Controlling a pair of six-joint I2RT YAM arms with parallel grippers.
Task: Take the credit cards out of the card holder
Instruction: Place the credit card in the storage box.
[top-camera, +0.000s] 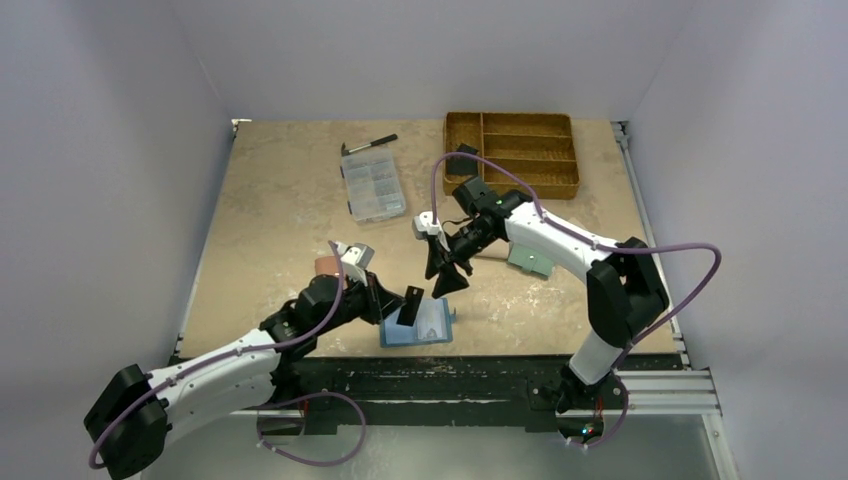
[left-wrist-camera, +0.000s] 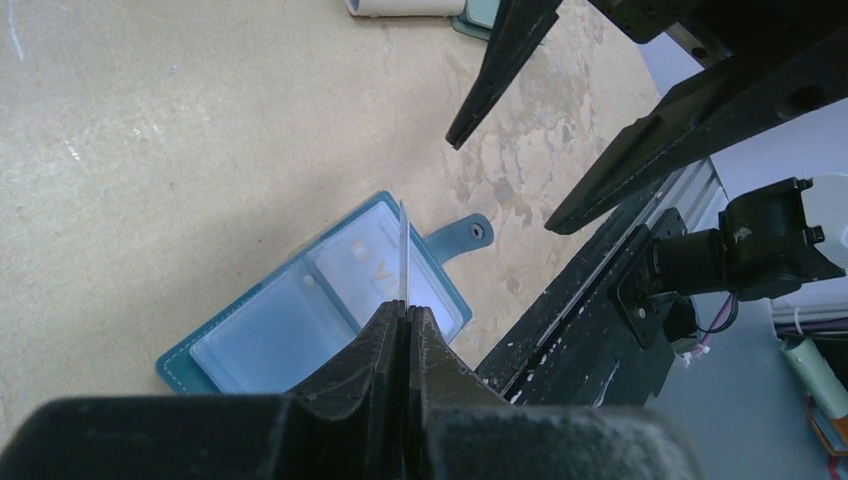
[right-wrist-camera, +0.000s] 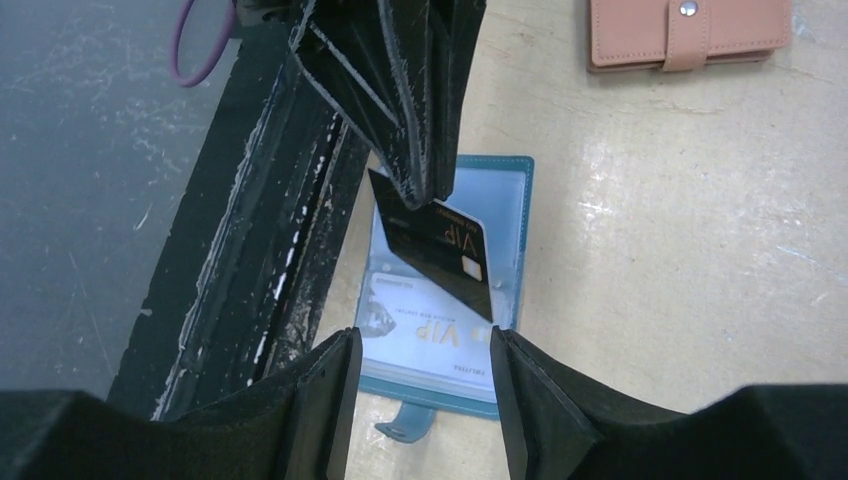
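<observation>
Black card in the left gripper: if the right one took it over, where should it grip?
Grip the free lower end of the black card, away from the corner the left gripper pinches. It hangs thin and tilted above the open holder, so the open right gripper should probably come edge-on at that free edge, one finger on each face.

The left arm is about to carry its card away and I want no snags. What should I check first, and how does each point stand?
1. Grip: the left gripper is shut on the black card: ok.
2. The black card is clear of the card holder: ok, it appears lifted above it.
3. The right gripper is open and not touching the card: ok.
4. The card holder lies open and flat: ok.
5. The card holder is emptied: not ok, a pale VIP card sits in a pocket.
</observation>
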